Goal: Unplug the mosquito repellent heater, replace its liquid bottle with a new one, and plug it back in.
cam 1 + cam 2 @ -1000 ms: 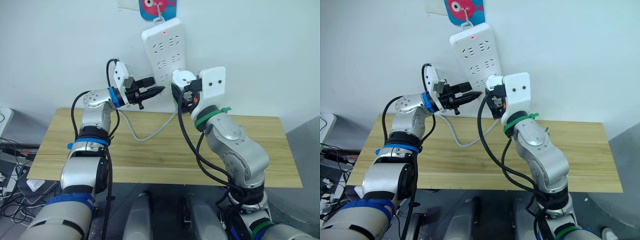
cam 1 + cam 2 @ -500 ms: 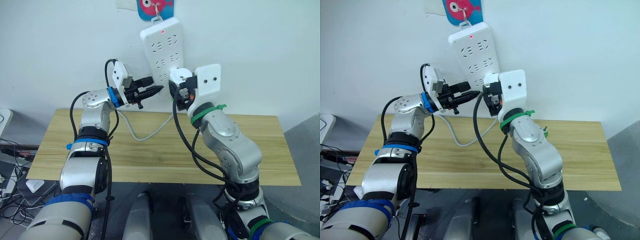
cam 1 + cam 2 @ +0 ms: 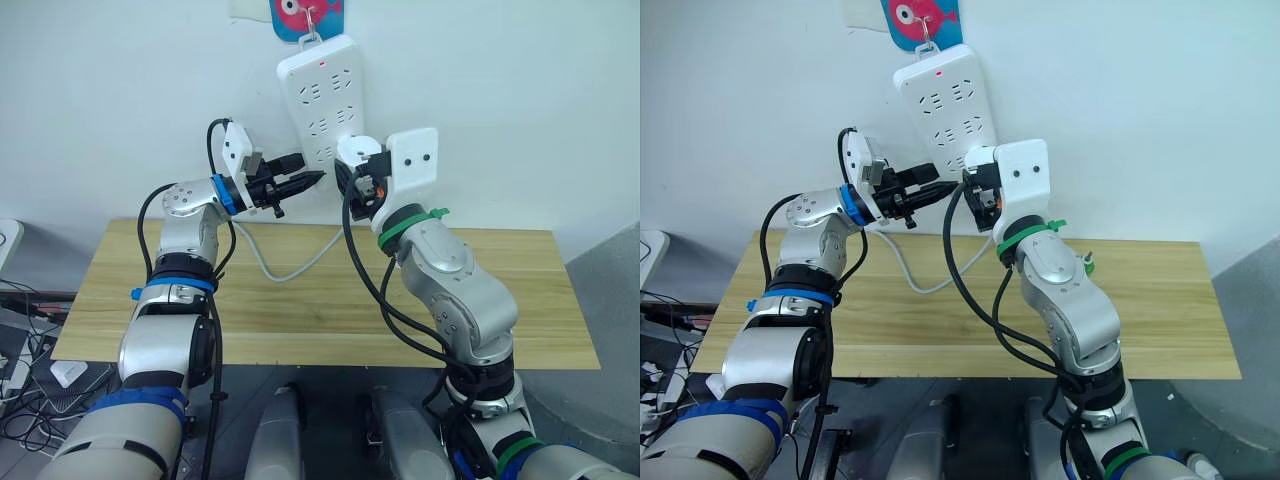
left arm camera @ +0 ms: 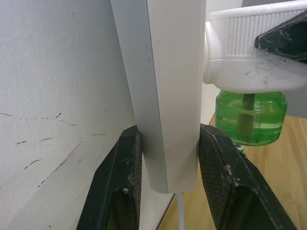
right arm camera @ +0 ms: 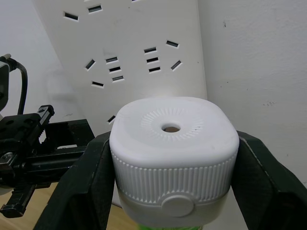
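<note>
Right hand clenched on the mosquito repellent heater, one finger on each side, heater sitting between them against the power strip, green bottle hanging below. Left hand grips the strip's lower end, fingers touching both faces, just beside the heater.

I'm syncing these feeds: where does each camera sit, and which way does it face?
Eye views: on the head, looking down over both arms at the power strip and table.
Left wrist view: along the left gripper, clamping the strip's lower end.
Right wrist view: along the right gripper, holding the heater.
Both wrist views share heater and strip.
</note>
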Available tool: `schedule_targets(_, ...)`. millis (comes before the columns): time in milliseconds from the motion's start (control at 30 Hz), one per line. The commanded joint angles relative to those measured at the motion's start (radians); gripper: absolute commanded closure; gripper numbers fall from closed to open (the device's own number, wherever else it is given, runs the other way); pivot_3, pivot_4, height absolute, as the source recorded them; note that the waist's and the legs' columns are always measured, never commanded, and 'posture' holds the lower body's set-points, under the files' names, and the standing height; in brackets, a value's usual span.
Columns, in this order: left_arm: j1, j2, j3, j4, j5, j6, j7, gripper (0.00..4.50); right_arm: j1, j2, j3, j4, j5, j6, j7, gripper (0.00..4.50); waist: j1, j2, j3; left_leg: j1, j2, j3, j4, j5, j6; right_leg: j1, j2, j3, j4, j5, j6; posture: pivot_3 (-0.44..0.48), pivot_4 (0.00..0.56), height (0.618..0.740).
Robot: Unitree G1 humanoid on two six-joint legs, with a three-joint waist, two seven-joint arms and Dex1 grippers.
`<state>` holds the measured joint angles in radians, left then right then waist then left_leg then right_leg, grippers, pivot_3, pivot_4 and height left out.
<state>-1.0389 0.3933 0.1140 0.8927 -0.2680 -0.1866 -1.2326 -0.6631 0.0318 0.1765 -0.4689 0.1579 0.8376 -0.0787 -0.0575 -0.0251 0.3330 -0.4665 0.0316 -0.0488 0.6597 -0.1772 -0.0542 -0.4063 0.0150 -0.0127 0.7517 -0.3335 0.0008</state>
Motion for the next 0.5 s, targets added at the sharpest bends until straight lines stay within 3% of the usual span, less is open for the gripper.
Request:
schedule_targets(33, -0.014, -0.035, -0.042, -0.077, -0.004, -0.032, -0.069, 3.16, -0.053, 0.008, -0.023, -0.005, -0.023, -0.029, -0.001, 1.59, 0.0, 0.0, 0.0, 0.0, 0.0, 0.0, 0.0, 0.0, 0.0, 0.0, 0.0, 0.0, 0.0, 0.0, 0.0, 0.026, 0.281, 0.74)
schedule_targets(500, -0.019, -0.026, -0.035, -0.048, 0.004, -0.046, -0.065, 3.16, -0.011, -0.004, -0.015, -0.129, -0.018, 0.088, 0.012, 1.59, 0.008, 0.0, 0.0, -0.001, -0.003, -0.001, -0.003, 0.0, 0.0, 0.0, -0.001, 0.001, -0.001, 0.0, 0.0, 0.027, 0.279, 0.74)
